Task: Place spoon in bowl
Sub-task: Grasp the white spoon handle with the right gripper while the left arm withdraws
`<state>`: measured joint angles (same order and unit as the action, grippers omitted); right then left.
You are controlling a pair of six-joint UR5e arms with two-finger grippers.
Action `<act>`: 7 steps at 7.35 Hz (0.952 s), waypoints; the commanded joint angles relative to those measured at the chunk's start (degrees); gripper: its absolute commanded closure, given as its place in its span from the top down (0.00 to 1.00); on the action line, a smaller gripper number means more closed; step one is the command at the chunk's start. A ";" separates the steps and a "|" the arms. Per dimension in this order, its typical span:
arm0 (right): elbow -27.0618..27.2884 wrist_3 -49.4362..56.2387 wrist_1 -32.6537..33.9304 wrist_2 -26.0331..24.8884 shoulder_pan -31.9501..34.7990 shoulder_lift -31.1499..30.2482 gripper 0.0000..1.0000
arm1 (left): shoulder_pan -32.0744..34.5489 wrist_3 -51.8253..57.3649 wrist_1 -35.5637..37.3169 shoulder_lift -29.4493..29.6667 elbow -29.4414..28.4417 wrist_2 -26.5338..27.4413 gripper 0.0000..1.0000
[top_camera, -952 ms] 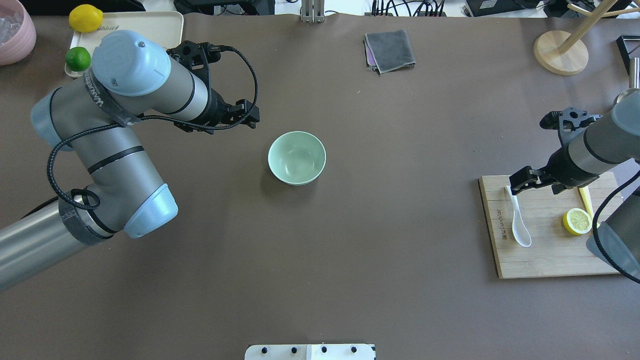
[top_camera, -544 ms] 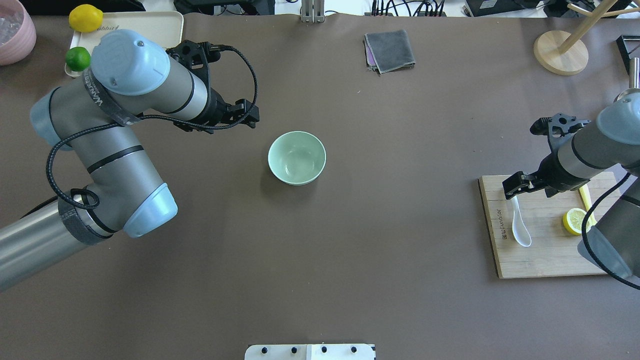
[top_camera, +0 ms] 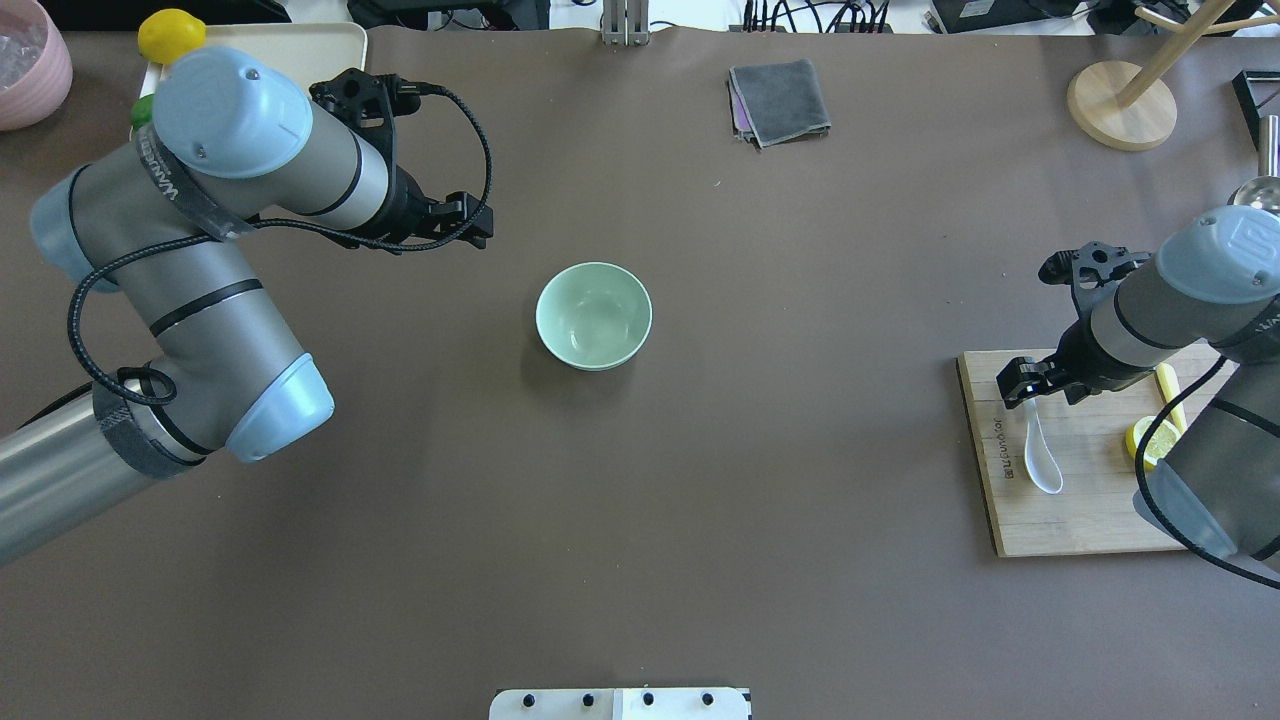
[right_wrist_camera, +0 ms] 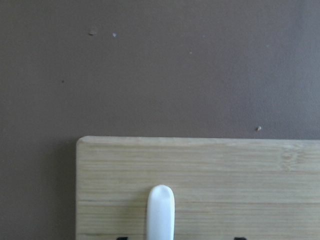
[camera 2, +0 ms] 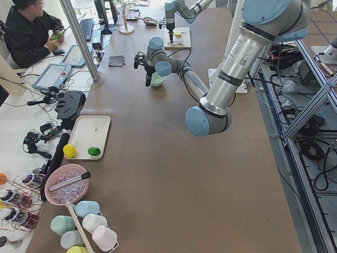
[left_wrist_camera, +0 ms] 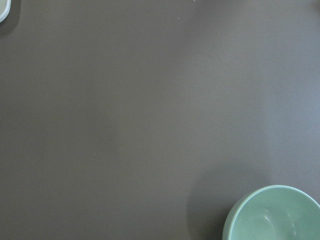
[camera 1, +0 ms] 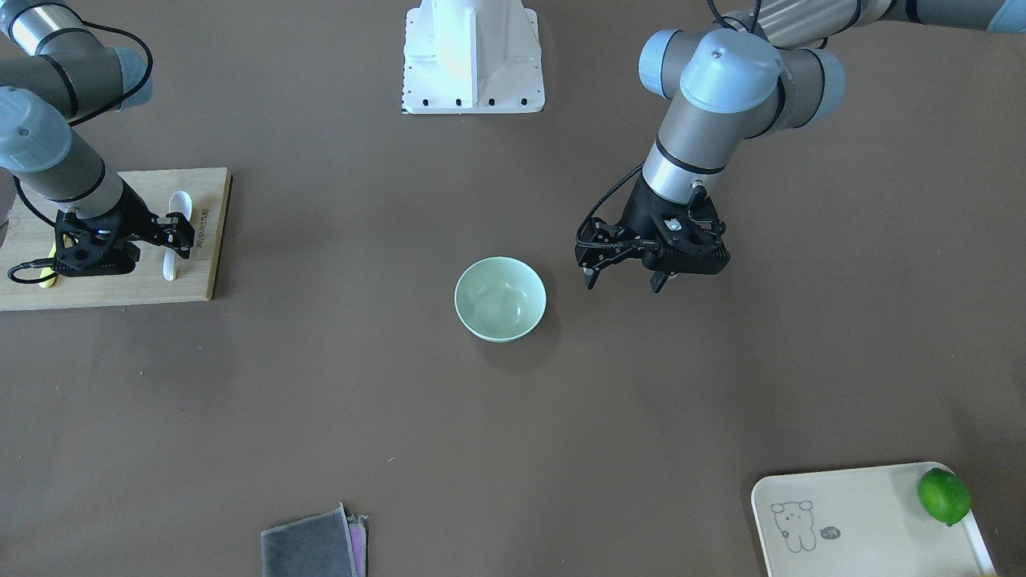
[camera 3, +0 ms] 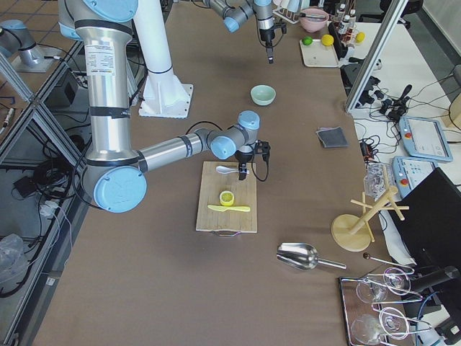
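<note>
Straddling the handle end of the spoon (right_wrist_camera: 161, 212), the right gripper (top_camera: 1022, 390) has its jaws apart. The right wrist view shows a dark sliver of the gripper on either side of the white handle, with bare wood between each sliver and the handle, so nothing is clamped. In the overhead view the spoon (top_camera: 1042, 458) lies flat on the bamboo cutting board (top_camera: 1060, 520). Its handle points toward 12 o'clock under the gripper and its oval scoop toward 6 o'clock, close to the board's 9 o'clock edge. On the same board, at 3 o'clock from the spoon, a lemon half (top_camera: 1148, 440) and a slim yellow knife (top_camera: 1168, 385) are partly covered by the right arm. The mint-green bowl (top_camera: 594, 315) sits upright near the table's middle, well apart from the board and at about 9 o'clock from it, with nothing inside. The left gripper (top_camera: 478, 228) hangs near the bowl at roughly 10 o'clock from it. The front-facing view shows its two fingers (camera 1: 589, 276) spread and holding nothing. Farther out, a folded grey cloth (top_camera: 780, 100) lies at 1 o'clock from the bowl. A cream tray with a bear drawing (camera 1: 858, 521), carrying a lime (camera 1: 944, 495), sits in the table's far corner on the robot's left.
</note>
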<state>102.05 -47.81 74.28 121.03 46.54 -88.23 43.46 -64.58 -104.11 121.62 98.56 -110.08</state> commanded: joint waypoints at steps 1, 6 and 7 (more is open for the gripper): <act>-0.01 -0.09 -0.10 0.08 0.05 0.07 0.49 | 0.14 0.50 -3.79 -3.04 0.32 0.30 0.98; 0.60 -1.40 -0.54 0.70 -0.31 1.83 0.00 | 0.40 0.51 -5.92 -3.93 0.40 0.57 0.98; 1.91 -1.67 -0.46 1.48 -0.13 2.18 0.00 | 0.57 0.42 -5.92 -3.85 0.40 0.48 0.98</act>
<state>102.76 -48.86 73.78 121.78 46.28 -86.62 43.86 -64.13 -110.02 117.72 98.93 -109.54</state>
